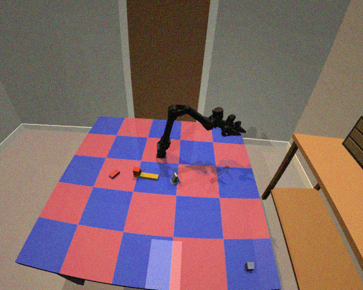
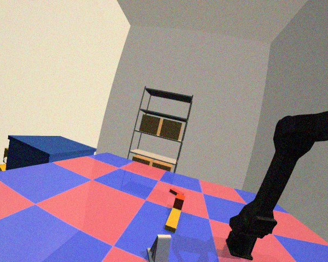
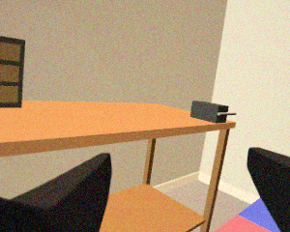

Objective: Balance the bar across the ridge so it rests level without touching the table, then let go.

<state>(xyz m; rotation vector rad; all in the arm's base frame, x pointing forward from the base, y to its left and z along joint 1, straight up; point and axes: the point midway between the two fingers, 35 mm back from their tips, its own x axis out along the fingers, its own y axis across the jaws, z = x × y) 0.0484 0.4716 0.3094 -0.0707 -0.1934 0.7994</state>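
Note:
The yellow bar (image 1: 149, 176) (image 2: 173, 218) lies low on the checkered table, with a red-orange cube (image 1: 137, 171) (image 2: 179, 200) at its end away from the ridge; whether the cube is joined to it I cannot tell. The grey ridge (image 1: 175, 179) (image 2: 164, 248) stands on the table a short gap from the bar's other end. Nothing rests on its top. My gripper (image 1: 242, 132) (image 3: 179, 159) is open and empty, raised high toward the table's back right, far from bar and ridge. It is outside the exterior view.
A small flat red block (image 1: 114, 174) (image 2: 176, 191) lies beyond the cube end of the bar. A small grey cube (image 1: 250, 266) sits near the table's front right corner. An orange workbench (image 1: 334, 168) (image 3: 106, 118) stands off the table's right side.

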